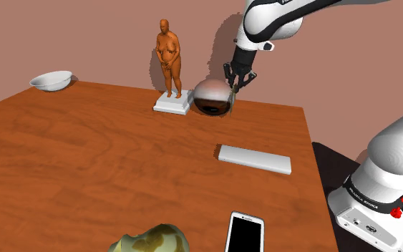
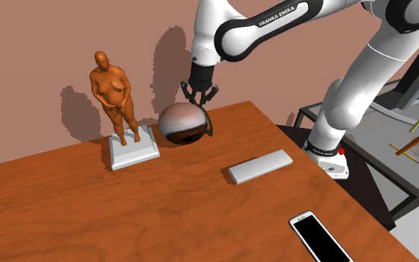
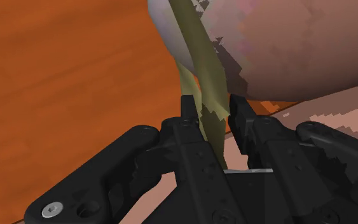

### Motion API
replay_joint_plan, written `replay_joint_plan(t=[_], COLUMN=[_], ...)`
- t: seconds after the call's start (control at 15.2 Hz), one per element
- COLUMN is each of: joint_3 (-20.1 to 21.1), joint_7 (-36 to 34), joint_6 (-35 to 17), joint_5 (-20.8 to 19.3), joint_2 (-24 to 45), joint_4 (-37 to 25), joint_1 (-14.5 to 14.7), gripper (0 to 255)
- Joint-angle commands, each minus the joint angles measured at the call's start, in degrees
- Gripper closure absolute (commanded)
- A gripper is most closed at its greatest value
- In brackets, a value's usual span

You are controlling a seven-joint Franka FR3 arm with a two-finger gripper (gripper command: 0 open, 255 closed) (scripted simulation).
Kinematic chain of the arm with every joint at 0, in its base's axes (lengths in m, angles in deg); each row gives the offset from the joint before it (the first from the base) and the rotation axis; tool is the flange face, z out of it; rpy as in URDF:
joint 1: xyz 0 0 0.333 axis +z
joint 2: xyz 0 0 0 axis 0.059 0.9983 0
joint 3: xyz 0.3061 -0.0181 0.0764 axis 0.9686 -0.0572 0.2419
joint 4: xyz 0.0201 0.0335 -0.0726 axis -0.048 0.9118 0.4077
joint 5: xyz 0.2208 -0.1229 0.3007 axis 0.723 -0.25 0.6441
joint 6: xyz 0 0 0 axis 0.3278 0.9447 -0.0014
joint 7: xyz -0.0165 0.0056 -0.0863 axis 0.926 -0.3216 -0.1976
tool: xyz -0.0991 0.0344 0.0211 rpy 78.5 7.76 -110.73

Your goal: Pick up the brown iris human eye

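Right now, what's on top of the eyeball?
The gripper is there, its fingers clasping an olive strip that runs along the eyeball. The spot right beneath the fingers is covered, so I can't see it.

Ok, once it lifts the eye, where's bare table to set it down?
Widest bare patch: the table's middle, bordered by the bowl, the figurine and the phone. A narrower strip runs between white slab and phone. Crowded at the far edge: figurine, eye and gripper together.

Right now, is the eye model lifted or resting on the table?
Resting. In both exterior views the eye sits with its dark underside on the table, no gap beneath.
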Motion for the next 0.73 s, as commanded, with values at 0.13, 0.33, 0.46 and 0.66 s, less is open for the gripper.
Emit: replay_joint_plan(t=[0.13, 0.33, 0.46, 0.66], joint_3=[0.04, -0.18, -0.32, -0.53], joint_7=[0.01, -0.15, -0.27, -0.46], joint_6=[1.26, 3.63, 5.19, 7.53], joint_5=[0.08, 0.04, -0.01, -0.11], joint_2=[-0.21, -0.92, -1.33, -1.84], joint_4=[-0.4, -2.08, -3.25, -5.09], joint_1=[0.16, 0.1, 0.05, -0.03], gripper=[255, 255, 255, 255])
